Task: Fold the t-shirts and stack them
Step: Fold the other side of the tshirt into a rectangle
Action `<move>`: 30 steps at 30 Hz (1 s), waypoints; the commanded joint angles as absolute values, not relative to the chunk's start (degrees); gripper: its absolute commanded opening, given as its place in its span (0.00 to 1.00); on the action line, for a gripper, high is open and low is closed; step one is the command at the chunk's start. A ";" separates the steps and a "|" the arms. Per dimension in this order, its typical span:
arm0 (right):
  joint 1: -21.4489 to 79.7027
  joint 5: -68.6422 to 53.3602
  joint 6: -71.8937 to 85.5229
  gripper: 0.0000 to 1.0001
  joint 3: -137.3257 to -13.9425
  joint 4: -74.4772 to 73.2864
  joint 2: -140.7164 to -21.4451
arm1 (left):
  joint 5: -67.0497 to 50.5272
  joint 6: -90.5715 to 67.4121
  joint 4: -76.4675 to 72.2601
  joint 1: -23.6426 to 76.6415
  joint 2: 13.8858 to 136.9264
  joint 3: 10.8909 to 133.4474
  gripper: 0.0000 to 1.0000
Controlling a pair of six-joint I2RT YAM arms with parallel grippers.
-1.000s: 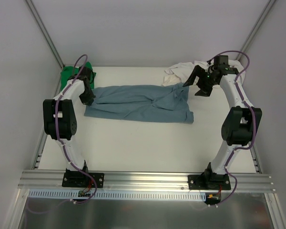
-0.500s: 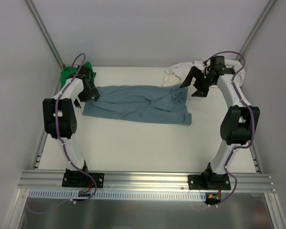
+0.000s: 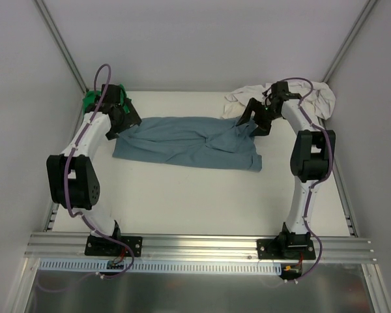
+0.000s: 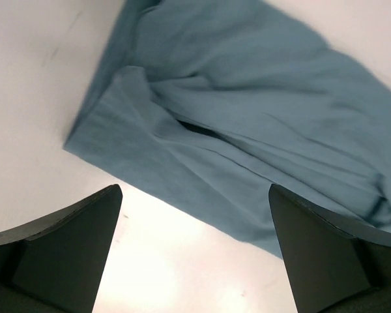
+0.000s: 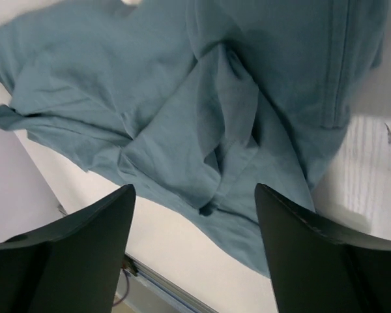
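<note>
White table (image 3: 182, 195), slate-blue t-shirt (image 3: 189, 142) long axis left-right (right end rumpled)

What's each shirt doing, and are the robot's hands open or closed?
Dusty slate-blue cotton t-shirt: lying spread and wrinkled in the middle, not held.
Bright green t-shirt: bunched in the far left corner.
Off-white cream t-shirt: crumpled in the far right corner.
Left gripper: open, empty, over the blue shirt.
Right gripper: open, empty, over the blue shirt.
</note>
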State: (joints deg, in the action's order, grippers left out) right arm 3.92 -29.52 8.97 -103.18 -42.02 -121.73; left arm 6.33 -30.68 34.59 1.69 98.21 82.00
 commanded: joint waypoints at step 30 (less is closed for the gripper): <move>0.88 -29.71 8.35 0.67 -106.18 -42.19 -121.47 | 3.78 -29.79 36.74 6.59 89.91 83.14 0.99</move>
State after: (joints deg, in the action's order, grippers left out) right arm 1.63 -30.30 9.72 -107.31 -41.12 -127.22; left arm 4.49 -30.59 36.73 6.68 90.94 82.06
